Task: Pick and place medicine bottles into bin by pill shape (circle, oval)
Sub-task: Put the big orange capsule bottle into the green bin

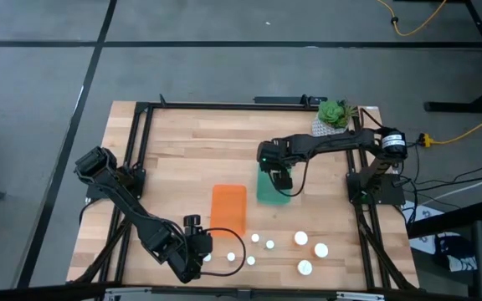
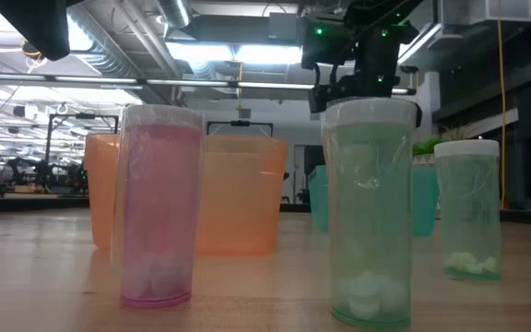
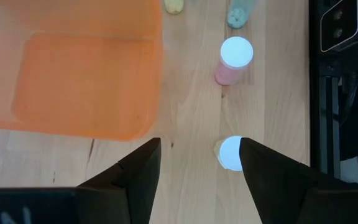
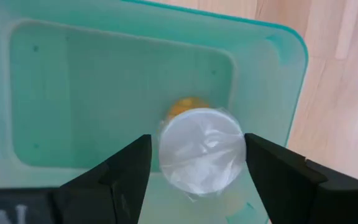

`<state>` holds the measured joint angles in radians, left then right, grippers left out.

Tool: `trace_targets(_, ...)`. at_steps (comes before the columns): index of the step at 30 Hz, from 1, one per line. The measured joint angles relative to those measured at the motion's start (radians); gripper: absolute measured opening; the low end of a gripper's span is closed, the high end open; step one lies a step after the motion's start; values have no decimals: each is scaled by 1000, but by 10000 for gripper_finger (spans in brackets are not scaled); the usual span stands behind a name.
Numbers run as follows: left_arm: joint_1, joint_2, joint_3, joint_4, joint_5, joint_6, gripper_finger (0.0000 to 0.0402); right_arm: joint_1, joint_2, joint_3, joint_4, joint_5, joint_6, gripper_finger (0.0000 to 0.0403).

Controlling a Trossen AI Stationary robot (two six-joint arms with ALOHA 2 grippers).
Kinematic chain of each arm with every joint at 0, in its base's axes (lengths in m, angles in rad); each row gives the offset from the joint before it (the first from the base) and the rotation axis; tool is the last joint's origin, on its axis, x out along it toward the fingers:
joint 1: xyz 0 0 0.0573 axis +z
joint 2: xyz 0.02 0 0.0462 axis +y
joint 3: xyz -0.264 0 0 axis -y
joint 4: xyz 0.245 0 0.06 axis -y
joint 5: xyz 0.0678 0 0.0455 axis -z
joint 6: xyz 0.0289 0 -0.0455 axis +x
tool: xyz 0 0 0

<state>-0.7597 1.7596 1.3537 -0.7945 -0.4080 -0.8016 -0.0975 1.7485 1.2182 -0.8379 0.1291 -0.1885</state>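
Bottles with white tops stood scattered along the front of the wooden surface, in front of the orange bin and the green bin. We found the right gripper over the green bin. In its wrist view its fingers stood parted on either side of a clear-topped bottle inside that bin; whether they touched it we could not tell. The left gripper hung low at the front, just in front of the orange bin, fingers partly open and holding nothing. A small white-topped bottle stood just beside one finger, a pink bottle beyond it. We noted a potted plant at the far right corner.
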Motion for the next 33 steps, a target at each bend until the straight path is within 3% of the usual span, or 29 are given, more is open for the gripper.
trace_targets(9,0,0,0,0,0,0,212,0,-3,56,-54,8,-25,272)
trace_targets(15,0,0,0,0,0,0,212,14,-4,226,-258,3,39,272)
trace_targets(18,0,0,0,0,0,-1,212,48,-6,308,-428,-61,119,273)
trace_targets(23,0,0,0,0,0,-2,212,162,-61,348,-606,-131,268,273)
trace_targets(33,0,0,0,3,-1,-4,212,498,-225,198,-512,-87,697,273)
